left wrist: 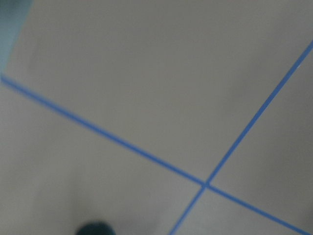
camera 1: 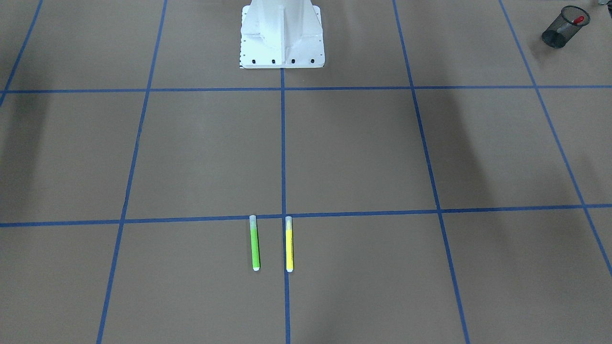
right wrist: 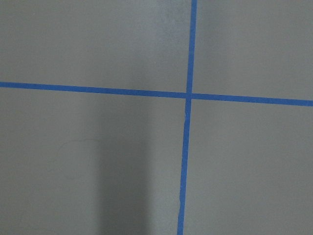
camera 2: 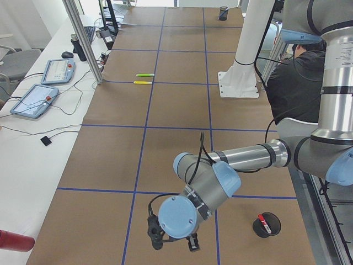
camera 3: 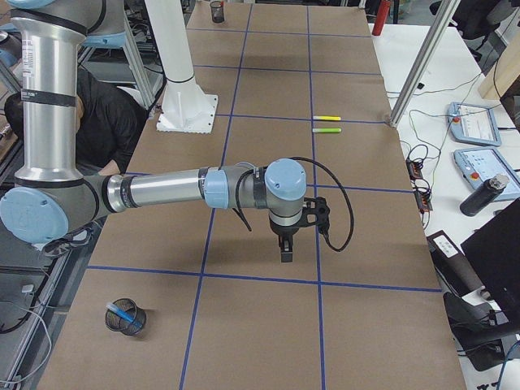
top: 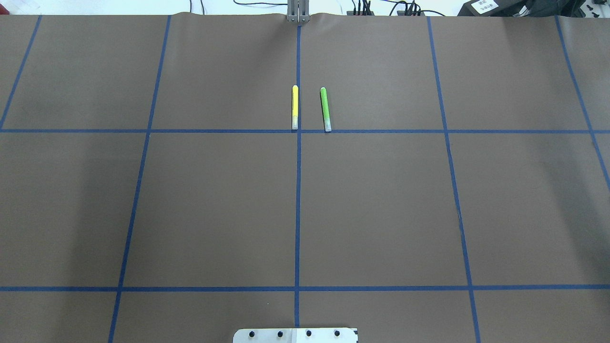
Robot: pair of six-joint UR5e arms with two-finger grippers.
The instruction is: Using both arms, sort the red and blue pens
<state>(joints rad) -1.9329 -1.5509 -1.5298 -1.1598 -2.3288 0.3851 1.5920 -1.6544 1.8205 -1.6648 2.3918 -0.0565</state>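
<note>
The red pen (camera 1: 578, 20) stands in a black mesh cup (camera 1: 564, 28) at the table's corner on my left side; the exterior left view shows the red pen (camera 2: 265, 223) inside that cup (camera 2: 267, 224). The blue pen (camera 3: 122, 311) lies in a second mesh cup (camera 3: 126, 317) on my right side. My left gripper (camera 2: 174, 242) hangs over the paper beside the red pen's cup. My right gripper (camera 3: 286, 248) points down over a grid line. Both grippers show only in the side views, so I cannot tell whether they are open or shut. Both wrist views show brown paper and blue tape.
A green marker (camera 1: 255, 243) and a yellow marker (camera 1: 289, 244) lie side by side at the table's far middle. The white pedestal (camera 1: 282, 36) stands at my base. A person (camera 2: 292, 77) sits behind the robot. Tablets and cables lie on the side bench (camera 2: 38, 99).
</note>
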